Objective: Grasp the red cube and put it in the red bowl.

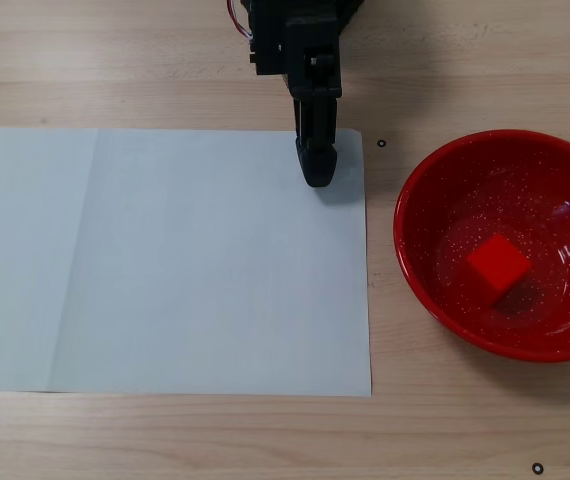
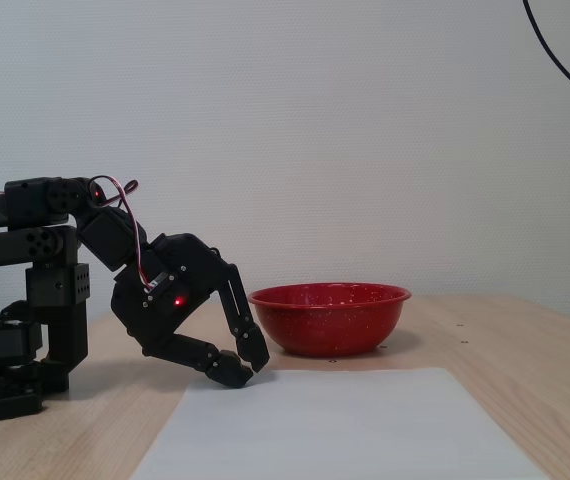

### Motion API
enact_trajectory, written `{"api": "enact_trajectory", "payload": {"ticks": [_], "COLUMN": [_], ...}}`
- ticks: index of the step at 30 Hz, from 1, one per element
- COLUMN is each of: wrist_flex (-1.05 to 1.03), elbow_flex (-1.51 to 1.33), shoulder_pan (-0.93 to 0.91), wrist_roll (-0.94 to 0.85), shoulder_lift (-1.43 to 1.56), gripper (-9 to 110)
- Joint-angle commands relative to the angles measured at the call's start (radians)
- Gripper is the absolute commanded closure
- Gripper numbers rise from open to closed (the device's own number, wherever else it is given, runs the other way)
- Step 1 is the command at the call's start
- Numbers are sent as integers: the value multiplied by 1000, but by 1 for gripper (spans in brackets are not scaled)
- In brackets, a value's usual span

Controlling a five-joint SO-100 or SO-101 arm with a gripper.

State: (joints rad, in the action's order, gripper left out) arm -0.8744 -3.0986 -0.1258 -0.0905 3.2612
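The small red cube (image 1: 497, 265) lies inside the red bowl (image 1: 402, 215), a little left of and below the bowl's middle in the top-down fixed view. In the side-on fixed view the red bowl (image 2: 330, 322) stands on the table and its wall hides the cube. My black gripper (image 1: 315, 178) is shut with nothing in it. It rests low at the far right corner of a white paper sheet (image 1: 165, 260), well apart from the bowl. From the side the gripper (image 2: 245, 366) points down, its tips close to the paper's back edge.
The white paper sheet (image 2: 345, 425) covers part of the wooden table. The arm's base and folded links (image 2: 25, 300) stand at the left of the side-on view. Small black marks (image 1: 381, 143) dot the wood near the bowl.
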Motion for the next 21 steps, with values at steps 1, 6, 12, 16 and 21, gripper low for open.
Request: {"api": "enact_trajectory", "payload": {"ticks": [1, 6, 12, 16, 21], "wrist_flex": [-14, -14, -14, -14, -15], "elbow_flex": [-5, -5, -5, -5, -5], "shoulder_pan": [-8, -18, -18, -18, -18], "wrist_roll": [-18, -5, -5, -5, -6], "shoulder_lift": [15, 15, 14, 14, 14], "gripper": [101, 101, 101, 101, 101]}}
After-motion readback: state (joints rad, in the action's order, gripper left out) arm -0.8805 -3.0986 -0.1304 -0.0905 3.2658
